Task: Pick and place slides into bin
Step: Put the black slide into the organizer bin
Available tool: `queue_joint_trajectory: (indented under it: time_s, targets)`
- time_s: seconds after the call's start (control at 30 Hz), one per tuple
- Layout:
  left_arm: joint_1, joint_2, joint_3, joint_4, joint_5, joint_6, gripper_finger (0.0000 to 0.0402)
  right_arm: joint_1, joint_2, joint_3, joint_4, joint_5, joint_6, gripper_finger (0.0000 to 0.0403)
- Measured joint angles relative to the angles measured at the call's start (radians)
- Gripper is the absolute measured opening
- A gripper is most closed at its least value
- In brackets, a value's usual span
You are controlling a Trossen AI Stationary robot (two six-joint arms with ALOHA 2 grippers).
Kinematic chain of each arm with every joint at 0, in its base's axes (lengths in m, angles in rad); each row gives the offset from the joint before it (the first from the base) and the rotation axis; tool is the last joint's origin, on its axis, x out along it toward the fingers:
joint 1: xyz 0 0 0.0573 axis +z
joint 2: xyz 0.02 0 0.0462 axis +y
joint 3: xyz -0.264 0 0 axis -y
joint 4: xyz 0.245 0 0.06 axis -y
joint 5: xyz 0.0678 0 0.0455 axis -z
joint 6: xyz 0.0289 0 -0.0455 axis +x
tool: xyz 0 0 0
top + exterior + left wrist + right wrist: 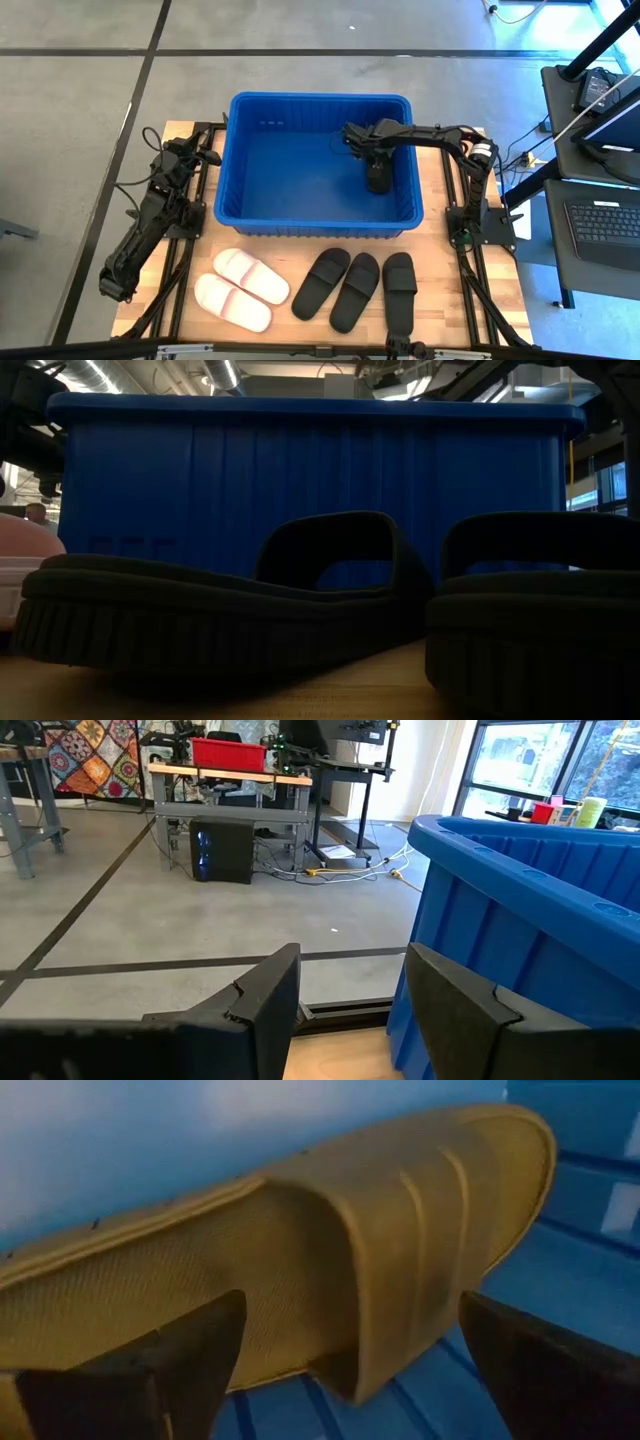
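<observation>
The blue bin (320,98) stands at the middle of the table's far side. My right gripper (374,160) reaches down into the bin's right half. It is open above a black slide (378,180) that lies in the bin. In the right wrist view the slide (300,1270) lies close in front, and my fingers stand wide apart on either side of its strap (430,1230). My left gripper (345,1010) is open and empty beside the bin's left wall (520,900). Three black slides (355,291) and two white slides (240,288) lie on the table near the front edge.
The left arm (150,215) lies along the table's left side. In the low view two black slides (220,610) (540,610) lie in front of the bin (300,480). Desks with a laptop (600,215) stand right of the table.
</observation>
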Motion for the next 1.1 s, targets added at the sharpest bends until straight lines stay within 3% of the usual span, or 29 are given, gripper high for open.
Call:
queue_joint_trajectory:
  time_s: [0.27,0.5,0.7,0.87,1.1]
  targets:
    - [0.000,0.000,0.000,0.000,0.037,0.000,0.0178,0.014,0.000,0.028,-0.070,0.000,0.053,0.0365]
    - [0.000,0.000,0.000,0.000,0.037,0.000,0.0178,0.029,0.000,0.150,-0.171,-0.001,0.050,0.0365]
    - [0.000,0.000,0.000,0.000,0.038,0.000,0.0178,0.046,0.000,0.328,-0.331,-0.048,0.108,0.0365]
    - [0.000,0.000,0.000,0.000,0.038,0.000,0.0178,0.075,0.000,0.509,-0.443,-0.179,0.131,0.0365]
    - [0.000,0.000,0.000,0.000,0.037,0.000,0.0178,0.140,-0.054,0.710,-0.586,-0.209,0.108,0.0365]
